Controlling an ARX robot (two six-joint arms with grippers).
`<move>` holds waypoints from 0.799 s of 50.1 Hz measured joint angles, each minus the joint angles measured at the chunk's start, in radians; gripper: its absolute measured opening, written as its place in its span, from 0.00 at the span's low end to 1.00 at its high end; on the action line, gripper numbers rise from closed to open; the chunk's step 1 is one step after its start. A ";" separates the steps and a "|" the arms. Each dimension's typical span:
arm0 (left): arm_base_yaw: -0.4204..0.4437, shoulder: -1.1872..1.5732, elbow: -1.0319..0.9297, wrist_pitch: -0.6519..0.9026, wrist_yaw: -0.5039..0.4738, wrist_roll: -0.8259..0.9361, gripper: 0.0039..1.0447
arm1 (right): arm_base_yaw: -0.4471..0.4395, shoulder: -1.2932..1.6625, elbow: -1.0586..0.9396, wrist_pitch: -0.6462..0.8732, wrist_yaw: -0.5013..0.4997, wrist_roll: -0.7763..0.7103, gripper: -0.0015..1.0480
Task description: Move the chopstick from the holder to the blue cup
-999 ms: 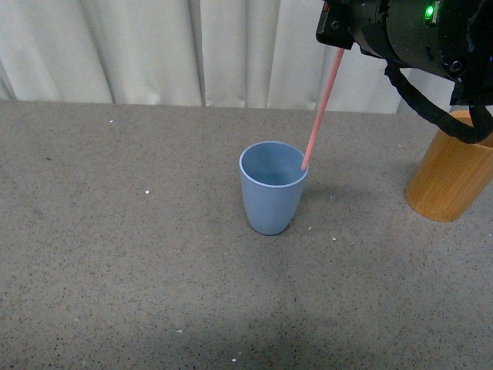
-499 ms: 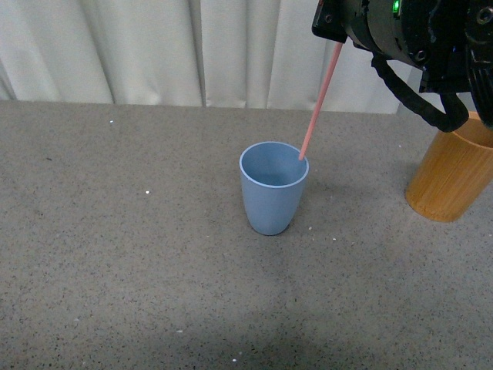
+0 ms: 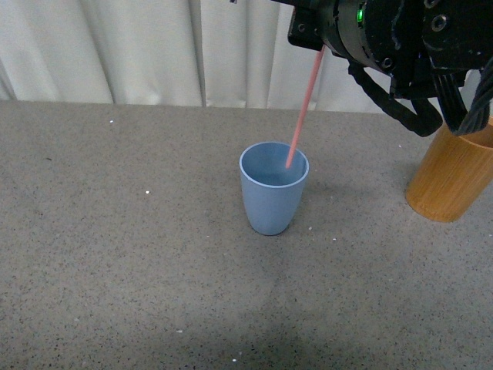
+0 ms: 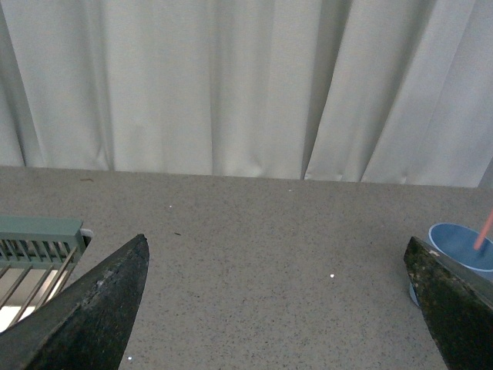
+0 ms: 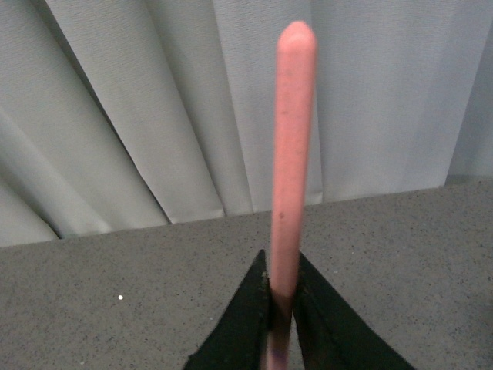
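Observation:
The light-blue cup (image 3: 273, 187) stands upright at the middle of the table. The pink chopstick (image 3: 303, 108) slants down from my right gripper (image 3: 317, 45) at the top, its lower tip over the cup's mouth, just inside the rim. In the right wrist view the gripper (image 5: 281, 289) is shut on the chopstick (image 5: 292, 146), whose rounded end sticks out past the fingers. The brown wooden holder (image 3: 453, 173) stands at the right edge, partly behind the right arm. My left gripper (image 4: 277, 289) is open over bare table, with the blue cup (image 4: 461, 247) and a bit of chopstick (image 4: 484, 229) beside one finger.
A white pleated curtain (image 3: 154, 50) hangs along the table's far edge. A grey-green slatted rack (image 4: 35, 243) shows at the edge of the left wrist view. The grey speckled table (image 3: 115, 254) spreads to the left and front of the cup.
My right gripper has moved left with the chopstick. The chopstick's lower tip has gone from the cup's right rim to over the cup's opening.

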 joint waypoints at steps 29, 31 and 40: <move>0.000 0.000 0.000 0.000 0.000 0.000 0.94 | -0.018 -0.026 -0.025 0.032 0.036 -0.008 0.91; 0.000 0.000 0.000 0.000 0.000 0.000 0.94 | -0.021 -0.037 -0.034 0.030 0.036 -0.010 0.91; 0.000 0.000 0.000 0.000 -0.001 0.000 0.94 | -0.113 -0.196 -0.312 0.350 -0.096 -0.243 0.64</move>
